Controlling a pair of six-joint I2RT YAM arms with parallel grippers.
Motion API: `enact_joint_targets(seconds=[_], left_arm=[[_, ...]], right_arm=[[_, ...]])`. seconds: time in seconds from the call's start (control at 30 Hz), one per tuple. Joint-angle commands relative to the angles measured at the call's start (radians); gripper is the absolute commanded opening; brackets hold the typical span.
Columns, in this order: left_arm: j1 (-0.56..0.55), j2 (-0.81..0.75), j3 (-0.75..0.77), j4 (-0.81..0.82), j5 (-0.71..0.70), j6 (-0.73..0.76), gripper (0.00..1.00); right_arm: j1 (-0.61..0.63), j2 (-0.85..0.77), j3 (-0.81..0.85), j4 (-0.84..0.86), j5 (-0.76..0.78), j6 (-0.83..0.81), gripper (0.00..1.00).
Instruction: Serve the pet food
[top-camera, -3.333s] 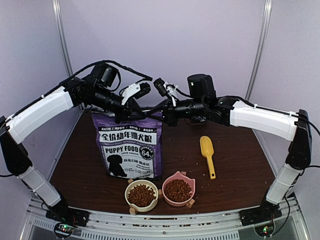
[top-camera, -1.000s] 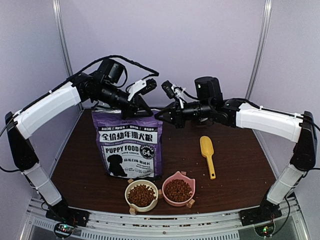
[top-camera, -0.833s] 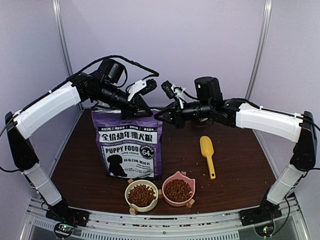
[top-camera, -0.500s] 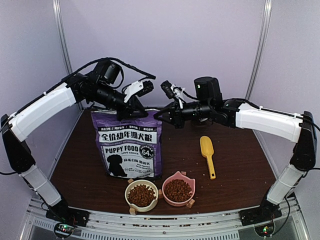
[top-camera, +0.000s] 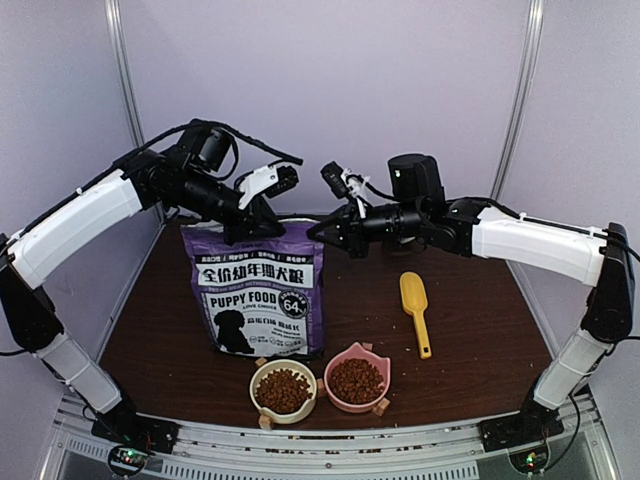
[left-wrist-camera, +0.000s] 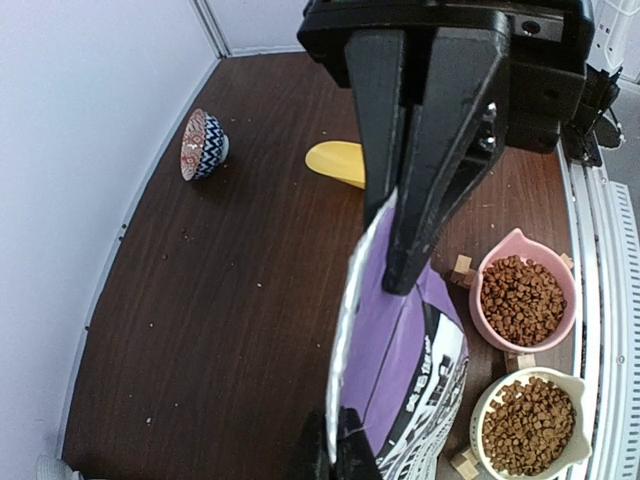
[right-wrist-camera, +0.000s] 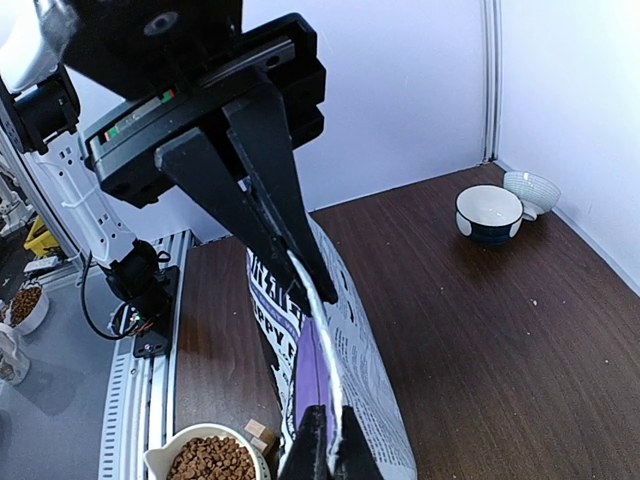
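Pet food: in the overhead view, brown kibble fills a cream bowl and a pink bowl, both well below the grippers at the near table edge.
Purple bag: stands upright directly under both grippers.
Left gripper: fingers together, pinching the bag's top edge left of centre.
Right gripper: fingers together, at the bag's top right corner.
Yellow scoop: lies flat, below and outward of the right gripper, untouched.
Overhead writing: "PUPPY FOOD" in white, small "LOVE CHOICE" beneath, "64" in a round badge, a line of Chinese characters above, and a black dog picture.
Left wrist view: the black fingers are clamped on the bag's silvery top seam. Both filled bowls sit past the fingertips to the right, and a small patterned bowl lies far off to the left.
Right wrist view: the fingers are clamped on the same seam from the other end, with the cream bowl below them. Two small bowls stand far beyond, and the bag print is too slanted to read.
Step in hand: serving looks done, and the arms appear to be pressing the bag top closed.
Next move: probably working along the seam or letting go, while keeping the bag upright so it does not tip onto the bowls.
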Motion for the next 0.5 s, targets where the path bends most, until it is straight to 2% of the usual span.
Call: enact_joint_targets(seconds=[0.0, 0.13, 0.2, 0.27, 0.43, 0.47], left_arm=[[0.025, -0.038, -0.020, -0.012, -0.074, -0.003, 0.00], [0.030, -0.049, -0.033, -0.011, -0.111, -0.003, 0.12], [0.032, -0.056, -0.040, -0.011, -0.122, -0.003, 0.11], [0.034, -0.063, -0.048, -0.009, -0.128, -0.002, 0.00], [0.043, -0.082, -0.070, 0.005, -0.144, -0.004, 0.00], [0.047, -0.085, -0.073, 0.005, -0.155, -0.006, 0.09]], right_arm=[[-0.008, -0.069, -0.001, 0.028, 0.013, 0.000, 0.00], [-0.007, -0.080, -0.007, 0.028, 0.018, 0.000, 0.00], [-0.007, -0.083, -0.008, 0.025, 0.019, 0.001, 0.00], [-0.007, -0.086, -0.009, 0.025, 0.020, 0.001, 0.00], [-0.007, -0.095, -0.014, 0.026, 0.025, 0.002, 0.00], [-0.007, -0.096, -0.016, 0.026, 0.026, 0.003, 0.00]])
